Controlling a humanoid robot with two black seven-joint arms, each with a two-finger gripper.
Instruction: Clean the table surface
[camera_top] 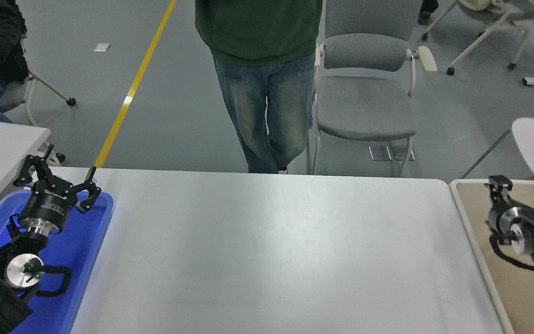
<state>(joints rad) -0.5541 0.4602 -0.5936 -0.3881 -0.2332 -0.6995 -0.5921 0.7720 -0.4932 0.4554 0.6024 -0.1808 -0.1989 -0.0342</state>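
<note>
on the matte white table surface (267, 250), nothing

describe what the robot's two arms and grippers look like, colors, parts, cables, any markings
Both arms are black. The left gripper has a black cylindrical body with small white lettering, linked black fingers, a silver metal ring below, a silver disc with a tiny green light, and looping black cables. The right gripper is black too, behind it a silver disc and a thin black cable.

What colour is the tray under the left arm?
Blue: the shallow plastic tray, clear in the head view.
</note>
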